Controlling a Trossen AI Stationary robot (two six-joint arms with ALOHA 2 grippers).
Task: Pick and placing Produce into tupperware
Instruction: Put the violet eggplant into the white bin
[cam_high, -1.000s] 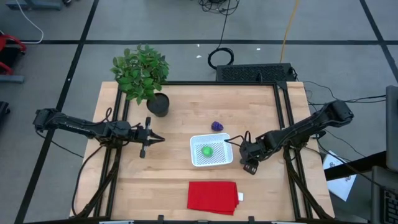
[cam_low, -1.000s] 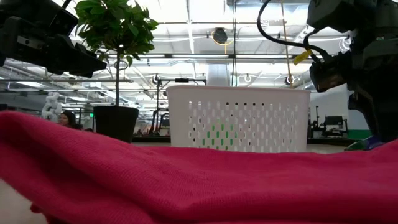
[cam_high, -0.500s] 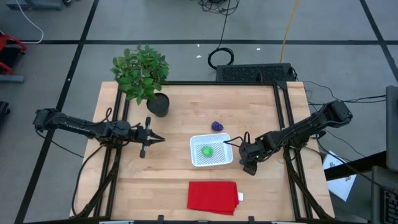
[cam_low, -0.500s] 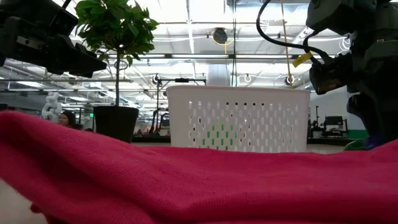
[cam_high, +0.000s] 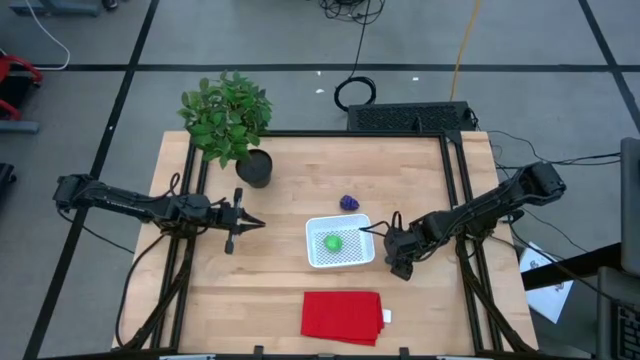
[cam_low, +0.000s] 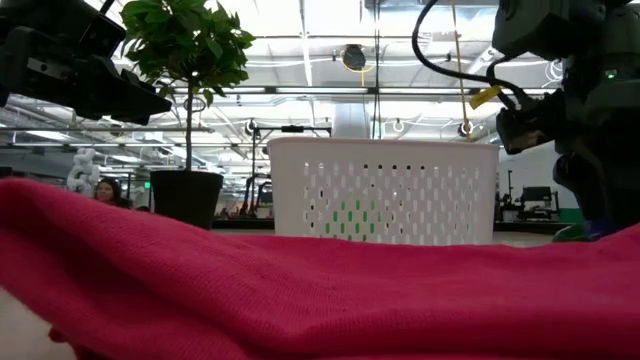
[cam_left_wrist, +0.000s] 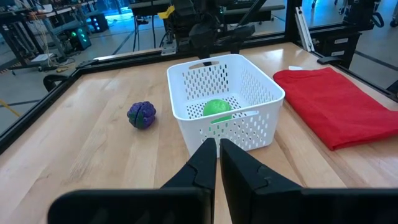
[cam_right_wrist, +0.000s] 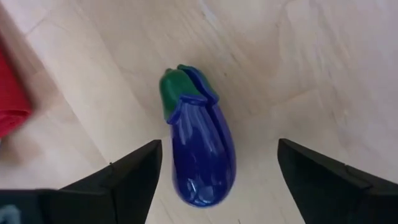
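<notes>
One toy eggplant (cam_right_wrist: 200, 151) lies flat on the bare wood beside the white tupperware (cam_high: 340, 241), directly under the right gripper (cam_right_wrist: 217, 171), whose fingers stand wide apart either side of it. It looks light, hard and glossy, probably slippery; the thicker belly seems the best place to pinch. Open board surrounds it, with the red cloth (cam_high: 342, 315) nearby. A green ball (cam_left_wrist: 217, 107) already sits inside, the purple piece (cam_left_wrist: 141, 114) outside. The left gripper (cam_left_wrist: 217, 152) waits closed, empty

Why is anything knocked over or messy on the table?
Nothing looks spilled or broken. The round green toy sits inside the white mesh basket, the bumpy purple toy and the dark purple toy eggplant lie on the wood.
</notes>
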